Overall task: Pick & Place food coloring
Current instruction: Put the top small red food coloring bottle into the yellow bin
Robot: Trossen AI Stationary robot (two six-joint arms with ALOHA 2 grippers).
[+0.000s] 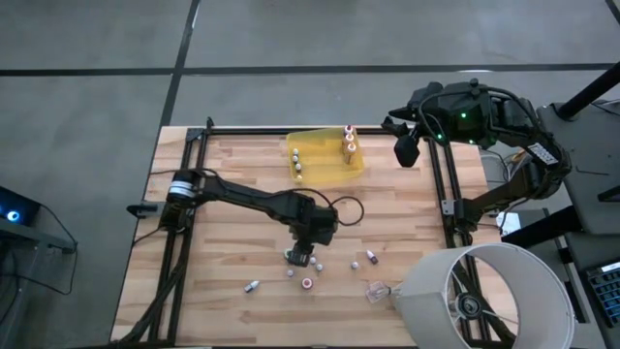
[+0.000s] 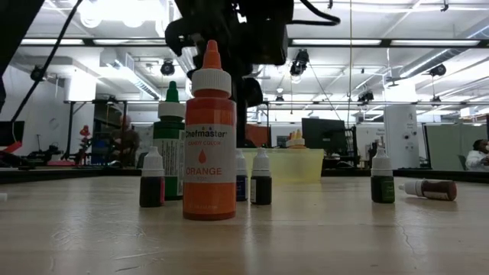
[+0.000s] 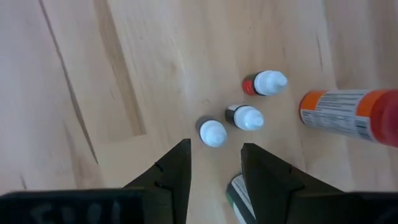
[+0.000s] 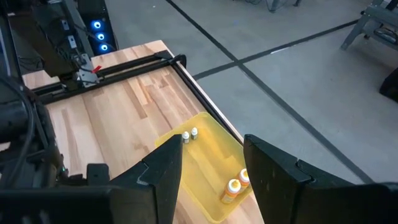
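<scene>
Food coloring bottles stand and lie on the table's near middle: a tall orange one (image 2: 208, 137), a green-capped one (image 2: 170, 141) and small white-capped ones (image 3: 212, 132) (image 3: 247, 117) (image 3: 267, 83). More are scattered around (image 1: 252, 287) (image 1: 370, 257). My left gripper (image 3: 214, 168) hangs open over this cluster (image 1: 302, 254), pointing down, with one white cap just ahead of its fingertips. A green-labelled bottle (image 3: 238, 194) shows partly beside one finger. Several bottles stand in the yellow tray (image 1: 325, 155). My right gripper (image 4: 211, 168) waits open, raised by the tray's far right side (image 1: 407, 150).
A clear crumpled plastic scrap (image 1: 376, 291) lies near the right of the scattered bottles. A large white drum-shaped shade (image 1: 484, 296) covers the table's near right corner. Black rails (image 1: 448, 194) run along the table's left and right sides. Bare wood stretches left of the cluster.
</scene>
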